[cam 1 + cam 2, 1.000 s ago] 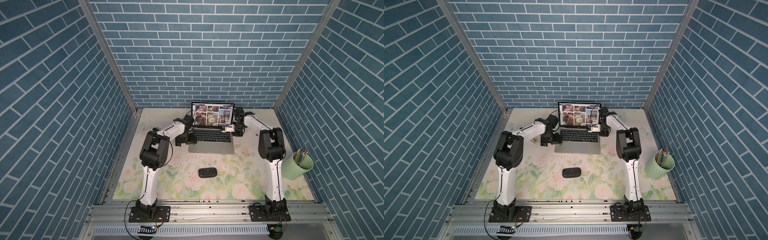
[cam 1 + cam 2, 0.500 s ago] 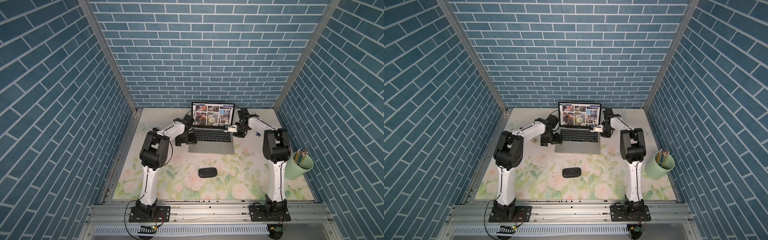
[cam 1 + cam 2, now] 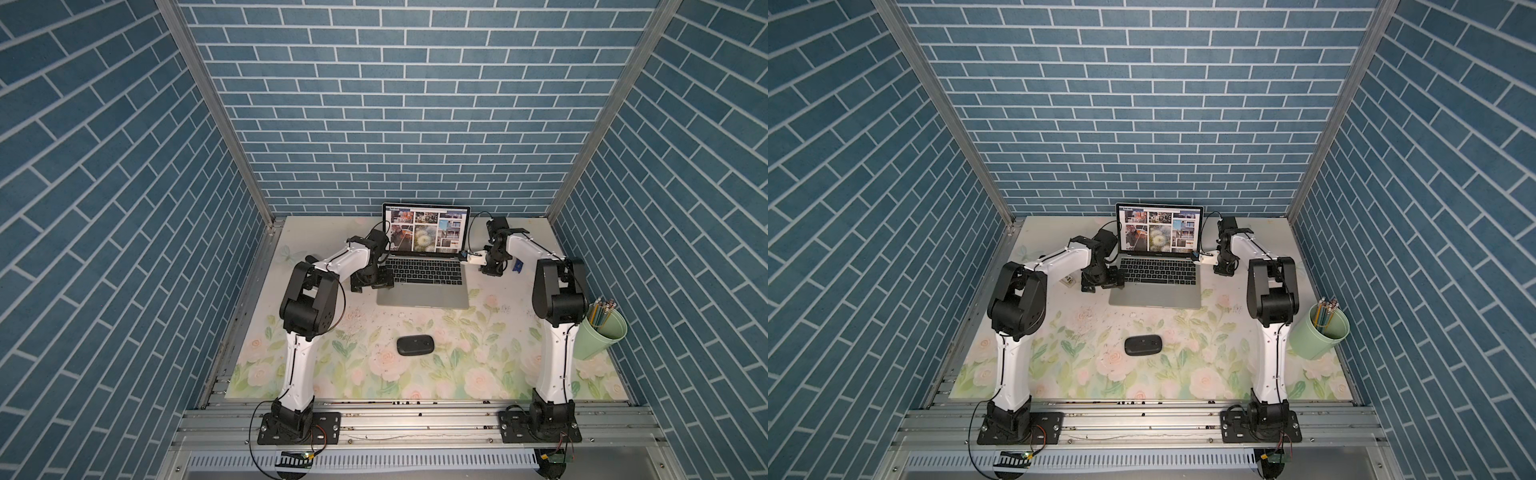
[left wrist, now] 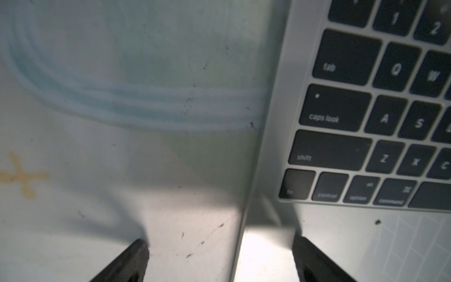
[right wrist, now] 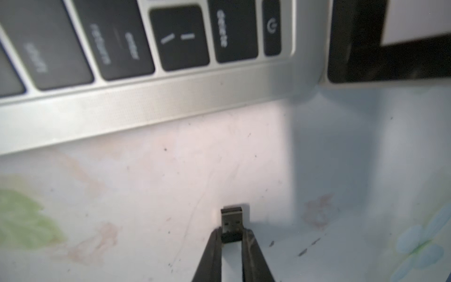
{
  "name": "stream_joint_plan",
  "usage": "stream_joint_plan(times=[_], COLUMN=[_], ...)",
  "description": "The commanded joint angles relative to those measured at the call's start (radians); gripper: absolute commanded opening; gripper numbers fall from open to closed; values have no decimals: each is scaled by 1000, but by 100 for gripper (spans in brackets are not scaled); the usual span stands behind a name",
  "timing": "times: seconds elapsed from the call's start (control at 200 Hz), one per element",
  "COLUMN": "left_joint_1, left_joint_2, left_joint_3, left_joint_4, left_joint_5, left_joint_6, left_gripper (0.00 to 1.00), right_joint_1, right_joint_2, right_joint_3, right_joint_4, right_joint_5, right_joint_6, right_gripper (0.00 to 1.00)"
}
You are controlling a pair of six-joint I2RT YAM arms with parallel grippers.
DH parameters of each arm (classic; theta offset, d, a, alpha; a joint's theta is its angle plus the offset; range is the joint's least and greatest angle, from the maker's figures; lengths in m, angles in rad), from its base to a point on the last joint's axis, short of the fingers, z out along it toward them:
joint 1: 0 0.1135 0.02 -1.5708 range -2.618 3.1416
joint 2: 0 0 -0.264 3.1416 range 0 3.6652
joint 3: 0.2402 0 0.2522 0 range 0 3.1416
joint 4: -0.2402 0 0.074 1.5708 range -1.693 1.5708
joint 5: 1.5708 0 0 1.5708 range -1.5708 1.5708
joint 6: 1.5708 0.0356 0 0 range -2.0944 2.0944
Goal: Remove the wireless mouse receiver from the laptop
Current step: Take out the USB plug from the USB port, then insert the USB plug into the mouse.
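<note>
From my station I see the flowered table mat filling the floor of the blue-brick booth, with the 2 arms reaching in from the near rail. The laptop sits open toward the back of the mat, its screen lit with a grid of photos. A pale green cup holding pencils stands at the right edge, beside the right arm. A black mouse lies on the mat in front of the laptop, well apart from it. The left gripper is down at the laptop's left edge with its jaws spread wide and nothing between them. In the left wrist view 1 finger is over the bare mat and the other over the palm rest, near the bottom row of keys; the view is too blurred for me to tell whether either finger touches down. The right gripper is just off the laptop's right side, near the back corner by the hinge, its jaws drawn nearly together and pinching the receiver by its black cap. A small blue piece lies on the mat just beside the right wrist. The receiver is out of the laptop, its metal plug pointing toward the laptop's edge with a strip of bare mat between them.
</note>
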Motion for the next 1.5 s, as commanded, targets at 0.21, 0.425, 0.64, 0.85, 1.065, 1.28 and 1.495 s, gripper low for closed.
stream_joint_plan(times=[0.21, 0.425, 0.64, 0.85, 1.065, 1.28, 1.495], left_joint_1=[-25, -25, -25, -27, -34, -43, -43], left_joint_2=[-173, -472, -623, -729, -769, -812, -803], left_joint_3=[35, -121, -270, -423, -472, -561, -567], left_joint_4=[19, 195, 249, 333, 345, 411, 415], left_joint_5=[-142, -184, -195, -157, -149, -142, -142], left_joint_6=[51, 44, 30, -26, -35, -54, -37], left_gripper=[100, 100, 100, 100, 100, 100, 100], right_joint_1=[89, 301, 494, 653, 761, 822, 850], right_joint_2=[-242, -492, -652, -693, -647, -547, -536], right_joint_3=[-142, -306, -477, -557, -577, -528, -542], right_joint_4=[-135, -125, -107, -100, -57, -32, -14], right_joint_5=[26, -9, -22, -54, -10, 95, 111], right_joint_6=[72, 122, 178, 311, 483, 710, 784], right_gripper=[0, 0, 0, 0, 0, 0, 0])
